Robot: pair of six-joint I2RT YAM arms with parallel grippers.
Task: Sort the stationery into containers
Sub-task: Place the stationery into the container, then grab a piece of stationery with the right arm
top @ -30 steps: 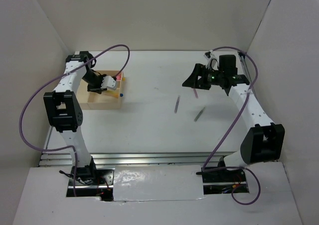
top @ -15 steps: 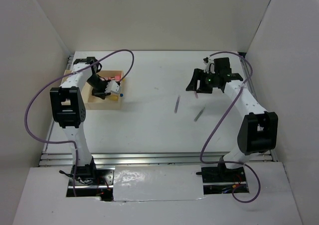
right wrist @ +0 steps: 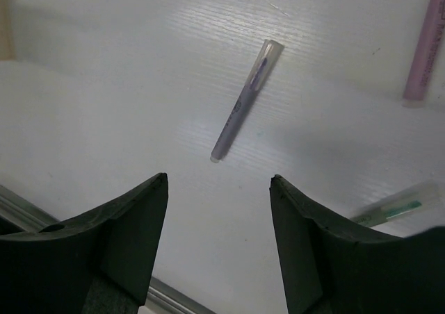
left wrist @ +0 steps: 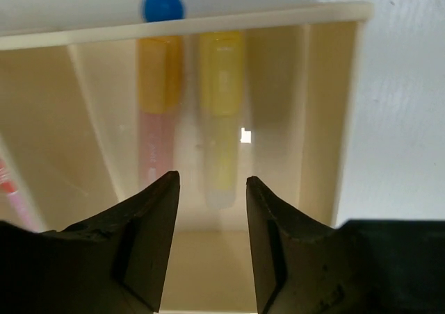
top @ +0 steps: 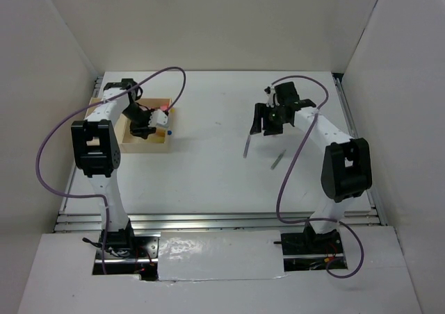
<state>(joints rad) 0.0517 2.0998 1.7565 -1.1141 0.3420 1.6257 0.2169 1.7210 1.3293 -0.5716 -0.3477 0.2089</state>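
Hovering over grey pen (right wrist: 240,110) — right gripper (right wrist: 217,182)

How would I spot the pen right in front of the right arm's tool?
On the white table, look right of centre, where the right tool hangs. Of three thin pens loose there, the grey pen lies nearest the tool's gap. It is clear grey with a purple core; the pink pen and greenish pen are not.
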